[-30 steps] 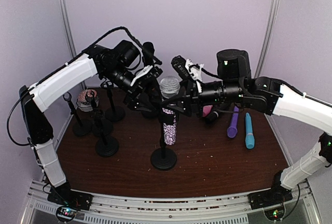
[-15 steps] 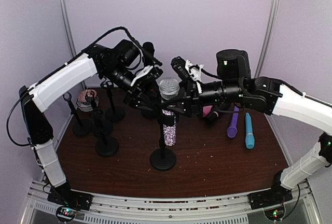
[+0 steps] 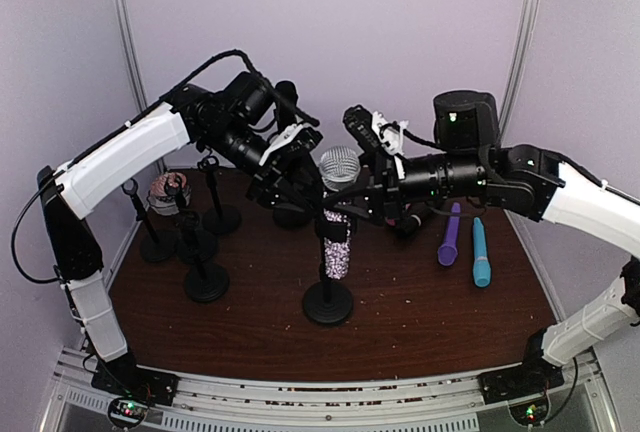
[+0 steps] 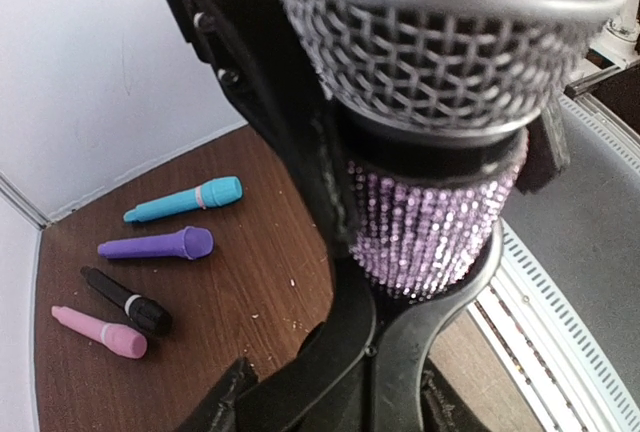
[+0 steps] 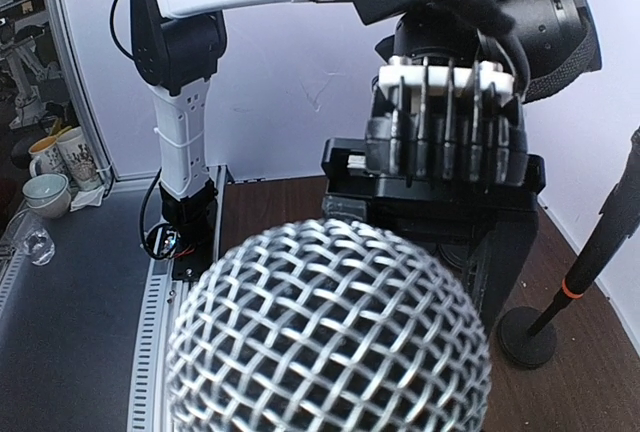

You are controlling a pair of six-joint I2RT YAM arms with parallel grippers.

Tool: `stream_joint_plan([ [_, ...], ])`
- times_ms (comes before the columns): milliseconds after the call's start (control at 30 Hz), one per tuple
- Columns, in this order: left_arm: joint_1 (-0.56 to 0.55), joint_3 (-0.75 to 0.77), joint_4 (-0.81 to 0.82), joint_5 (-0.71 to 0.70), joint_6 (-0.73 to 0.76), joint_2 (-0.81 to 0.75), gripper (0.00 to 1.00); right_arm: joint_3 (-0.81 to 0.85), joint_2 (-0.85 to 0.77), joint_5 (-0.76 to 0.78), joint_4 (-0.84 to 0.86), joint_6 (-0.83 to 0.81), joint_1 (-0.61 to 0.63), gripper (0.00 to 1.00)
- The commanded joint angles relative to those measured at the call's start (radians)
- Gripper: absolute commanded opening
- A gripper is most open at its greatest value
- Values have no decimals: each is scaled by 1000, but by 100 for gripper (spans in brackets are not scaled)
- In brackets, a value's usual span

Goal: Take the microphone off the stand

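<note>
Now microphone (image 3: pixel 338 242) and stand (image 3: pixel 328 304) farther right.

Blue microphone (image 3: pixel 481 252) and purple microphone (image 3: pixel 449 236) lying side by side on the dark table (image 3: pixel 420 322), right of the right pincer (image 3: pixel 342 204), pink microphone (image 4: pixel 100 332) and black microphone (image 4: pixel 127 302) near them, spare stands (image 3: pixel 207 282) left of the left pincer (image 3: pixel 290 180).

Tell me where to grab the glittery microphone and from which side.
I'd grip the microphone on its glittery handle just under the mesh head, from the side: it stands nearly upright in the stand, and the handle is narrow.
</note>
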Motion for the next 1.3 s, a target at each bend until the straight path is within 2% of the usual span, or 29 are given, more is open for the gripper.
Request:
stream_joint_plan([
  [0,13,15,-72,-82,53,-6,0,46,-149,75,159,5,-20,14],
  [100,13,19,-73,-84,46,-5,0,-4,-141,62,176,29,-20,14],
  [167,13,17,-73,-91,39,-9,0,-43,-123,50,200,49,-20,19],
  [267,14,14,-60,-141,-7,-14,0,-77,-84,106,202,63,-21,50],
  [367,15,4,-30,-212,-92,-21,0,-112,-58,256,226,106,-20,72],
  [467,15,-65,71,-295,-176,-54,0,-157,-70,339,282,157,-19,97],
  [500,15,-93,111,-317,-203,-68,0,-178,-80,355,309,168,-16,100],
  [667,16,-174,200,-329,-296,-111,1,-239,-78,424,363,185,18,100],
  [767,17,-179,201,-308,-320,-116,16,-257,-57,402,402,189,27,96],
  [867,17,-185,201,-304,-328,-120,39,-242,-27,359,421,182,28,86],
  [933,17,-188,199,-293,-326,-124,51,-218,-9,352,418,172,28,75],
  [1100,17,-202,165,-199,-239,-143,81,-194,11,313,429,137,27,37],
  [1200,19,-165,124,-158,-173,-132,88,-182,14,288,410,117,25,17],
  [1267,26,-136,104,-129,-145,-117,89,-172,15,262,394,107,22,10],
])
